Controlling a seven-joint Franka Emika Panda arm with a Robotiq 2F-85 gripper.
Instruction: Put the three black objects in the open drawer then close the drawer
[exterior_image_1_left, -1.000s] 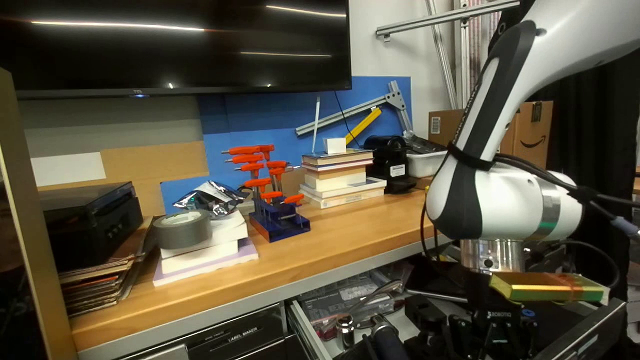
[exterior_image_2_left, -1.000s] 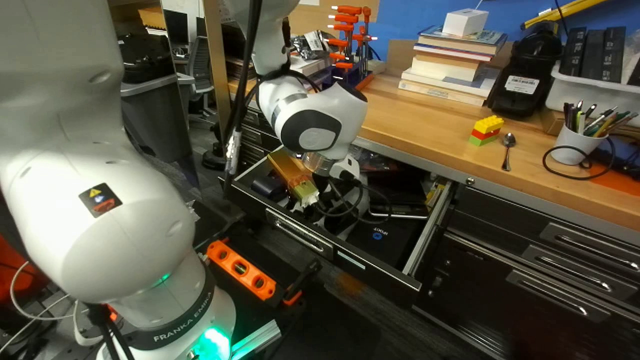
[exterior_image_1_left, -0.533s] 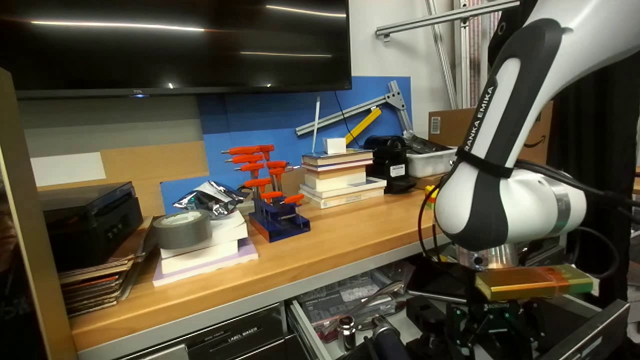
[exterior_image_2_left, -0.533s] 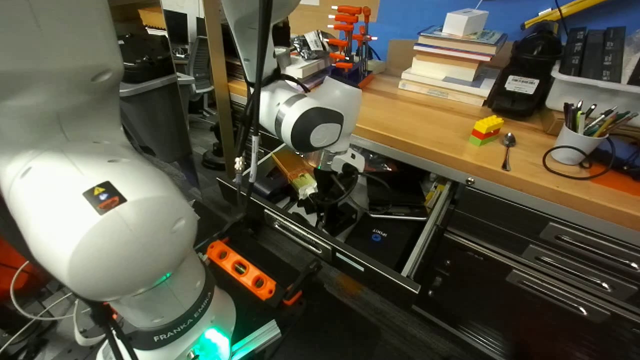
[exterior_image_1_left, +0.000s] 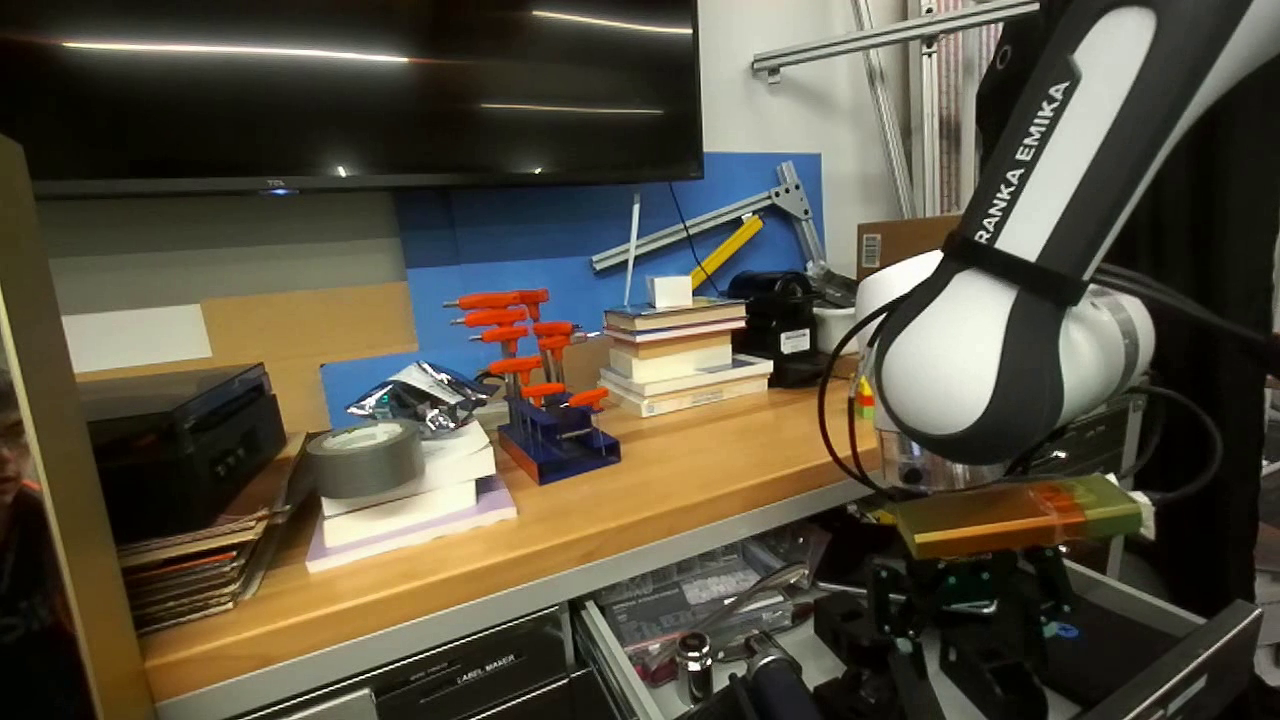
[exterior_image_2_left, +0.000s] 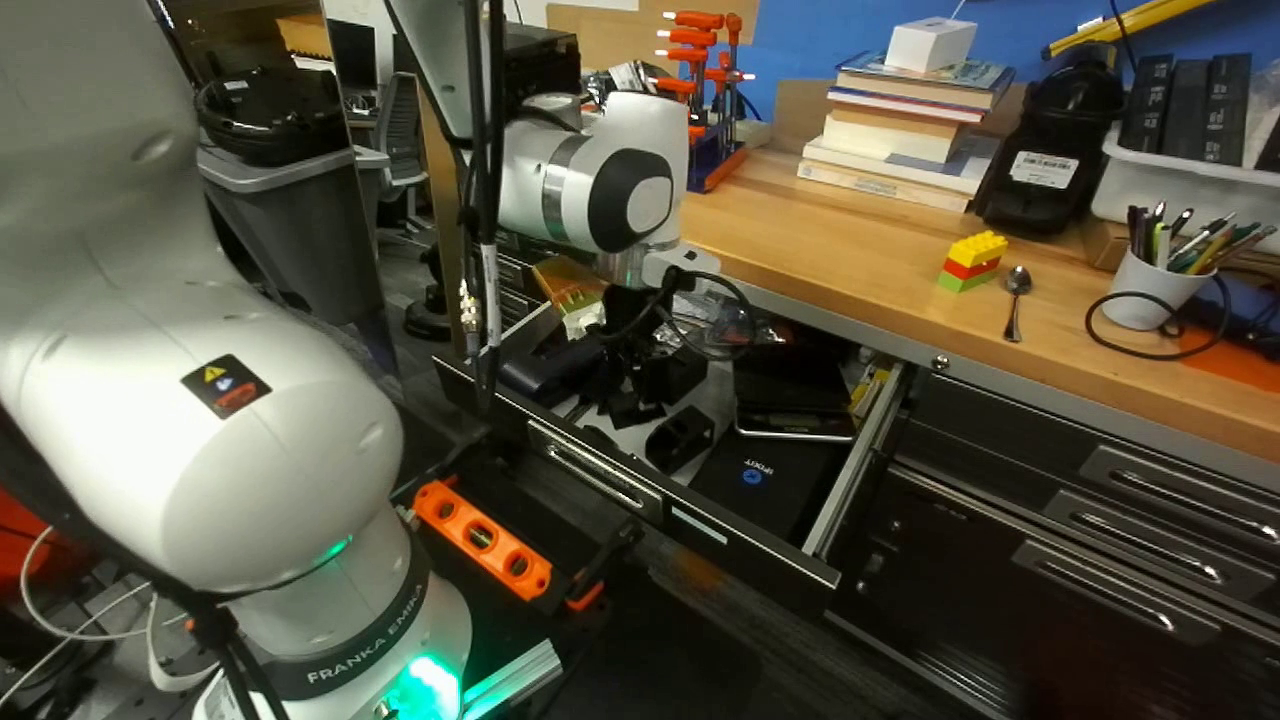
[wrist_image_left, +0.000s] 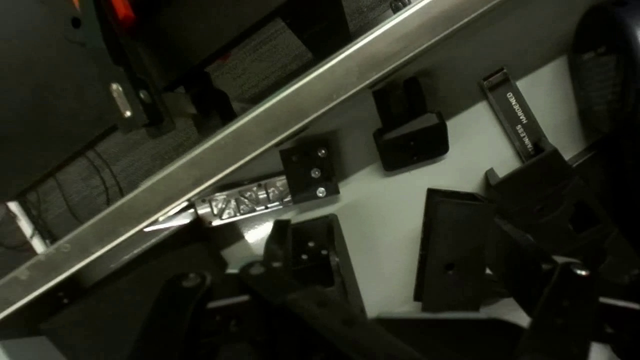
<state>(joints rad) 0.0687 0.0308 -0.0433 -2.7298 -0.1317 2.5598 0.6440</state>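
The drawer (exterior_image_2_left: 745, 540) stands pulled out below the worktop. Several blocky black pieces lie inside it; which of them make up the three black objects I cannot tell. A hollow black block (exterior_image_2_left: 680, 438) rests beside a flat black case, partly covered by a finger in the wrist view. Also in the wrist view, a rectangular black block (wrist_image_left: 450, 255) lies to the right, and a smaller black piece (wrist_image_left: 412, 145) near the drawer's front wall (wrist_image_left: 325, 95). Above these my gripper (wrist_image_left: 390, 245) hangs with jaws spread wide, seemingly gripping nothing; its dark fingers blend with the blocks.
Flat black case (exterior_image_2_left: 770, 490), black tablet-like item (exterior_image_2_left: 795, 395), silver socket (exterior_image_1_left: 693, 660) and a dark-handled tool (exterior_image_2_left: 545, 370) share the drawer. A taped gold box (exterior_image_1_left: 1020, 515) rides on the wrist. Books (exterior_image_2_left: 900, 130), toy bricks (exterior_image_2_left: 972, 262) and a spoon (exterior_image_2_left: 1015, 300) sit on the worktop.
My gripper has risen from low in the drawer and moved back toward the worktop. The hollow black block, largely hidden before, now lies uncovered beside the flat case. The drawer stays open.
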